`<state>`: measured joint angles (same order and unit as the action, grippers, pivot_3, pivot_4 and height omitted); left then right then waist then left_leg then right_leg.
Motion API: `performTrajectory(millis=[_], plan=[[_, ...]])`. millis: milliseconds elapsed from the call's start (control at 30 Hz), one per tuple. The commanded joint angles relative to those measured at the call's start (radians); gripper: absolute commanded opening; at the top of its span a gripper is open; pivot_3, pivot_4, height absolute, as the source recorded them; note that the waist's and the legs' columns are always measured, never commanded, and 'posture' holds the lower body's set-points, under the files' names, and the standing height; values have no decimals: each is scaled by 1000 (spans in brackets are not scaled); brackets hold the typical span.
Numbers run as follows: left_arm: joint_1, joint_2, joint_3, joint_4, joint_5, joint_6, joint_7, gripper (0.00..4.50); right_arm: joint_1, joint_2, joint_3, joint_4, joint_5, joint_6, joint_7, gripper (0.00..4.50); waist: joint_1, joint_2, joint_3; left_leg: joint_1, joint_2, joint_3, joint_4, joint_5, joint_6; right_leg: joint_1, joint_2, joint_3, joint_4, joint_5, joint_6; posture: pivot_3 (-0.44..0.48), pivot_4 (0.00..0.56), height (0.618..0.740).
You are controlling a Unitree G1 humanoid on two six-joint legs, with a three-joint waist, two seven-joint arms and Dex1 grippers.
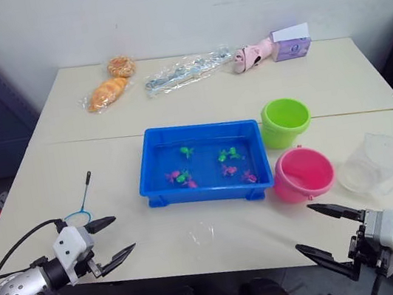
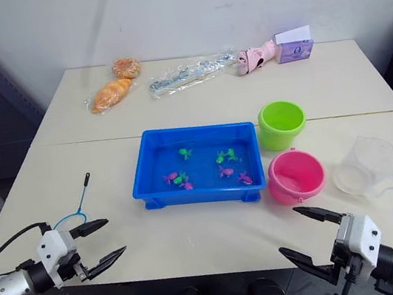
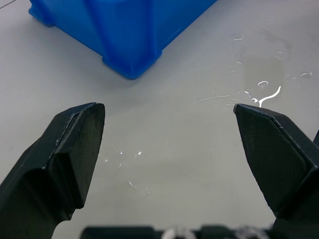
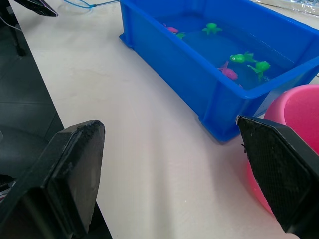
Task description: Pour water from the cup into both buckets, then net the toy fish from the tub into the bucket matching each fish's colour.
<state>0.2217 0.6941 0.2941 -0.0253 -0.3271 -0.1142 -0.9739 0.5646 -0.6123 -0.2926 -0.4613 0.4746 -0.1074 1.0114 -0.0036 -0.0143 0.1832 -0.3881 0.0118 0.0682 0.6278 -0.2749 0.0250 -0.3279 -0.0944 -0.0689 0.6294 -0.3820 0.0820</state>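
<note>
Both hands gape empty; possibly bread lies beyond the tub.

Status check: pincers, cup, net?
Left pincer and right pincer open, empty, at near table edge. Clear cup untouched, right of pink bucket. Net lies by left pincer. Nothing blocking.

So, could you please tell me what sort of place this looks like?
Probably an indoor test room set up for a tabletop exercise: cream tables pushed together against a plain white wall, a blue tub of toy fish with two buckets beside it, and wrapped bread at the back.
</note>
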Motion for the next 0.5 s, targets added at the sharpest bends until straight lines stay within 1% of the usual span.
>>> performTrajectory(millis=[33, 100, 133, 167, 200, 233, 267, 333, 467, 500], plan=[[4, 39, -23, -81, -66, 58, -66, 4451, 30, 22, -50, -25, 36, 1, -34, 4500, 0, 0, 0, 0, 0, 0, 0, 0, 0, 0, 0, 0, 0, 0, 0, 0, 150, 740], [-22, 80, -76, -248, -259, 271, -127, 4451, 132, 124, -136, -69, 87, -8, -126, 4500, 9, 0, 0, 0, 0, 0, 0, 0, 0, 0, 0, 0, 0, 0, 0, 0, 150, 740], [-38, 93, -95, -305, -317, 339, -139, 4451, 169, 163, -167, -84, 103, -11, -159, 4500, 20, 1, 0, -2, 0, -4, 0, 0, 0, 0, 0, -3, 0, 0, 0, 0, 150, 740], [-64, 95, -110, -340, -347, 378, -131, 4451, 196, 202, -192, -93, 118, -11, -192, 4500, 27, 5, -1, -2, 0, -6, 0, 0, -1, 1, 0, -3, 0, 0, 0, 0, 150, 740], [-80, 96, -117, -361, -362, 402, -126, 4451, 211, 226, -206, -101, 129, -8, -212, 4500, 26, 8, -2, -2, 0, -7, 0, -1, -2, 3, 0, -2, -1, 0, -1, 0, 150, 740], [-124, 92, -136, -380, -374, 426, -121, 4451, 232, 268, -225, -98, 143, -8, -249, 4500, 23, 9, -3, -2, -1, -5, 0, -3, -5, 4, 0, 1, -3, 0, -1, 0, 150, 740], [-155, 89, -150, -392, -381, 444, -118, 4451, 247, 297, -238, -95, 153, -8, -274, 4500, 20, 11, -4, -1, -1, -4, 0, -3, -5, 4, 0, 2, -4, 0, -1, 0, 150, 740], [-256, 67, -188, -400, -394, 482, -102, 4451, 269, 370, -268, -68, 152, -4, -354, 4500, 8, 12, -5, 0, -1, -3, 0, -3, -5, 4, 0, 2, -3, 0, -1, 0, 150, 740], [-368, 33, -231, -392, -386, 513, -88, 4451, 257, 434, -296, -32, 128, 17, -472, 4500, -11, 14, -5, 1, 0, -2, -2, -1, -8, 3, 1, 3, -2, 0, 0, 0, 150, 740], [-407, 16, -248, -387, -383, 519, -81, 4451, 228, 446, -310, -6, 131, 38, -529, 4500, -16, 14, -5, 1, 0, -2, -3, 1, -7, 3, 1, 3, -2, -1, 0, 0, 150, 740]])
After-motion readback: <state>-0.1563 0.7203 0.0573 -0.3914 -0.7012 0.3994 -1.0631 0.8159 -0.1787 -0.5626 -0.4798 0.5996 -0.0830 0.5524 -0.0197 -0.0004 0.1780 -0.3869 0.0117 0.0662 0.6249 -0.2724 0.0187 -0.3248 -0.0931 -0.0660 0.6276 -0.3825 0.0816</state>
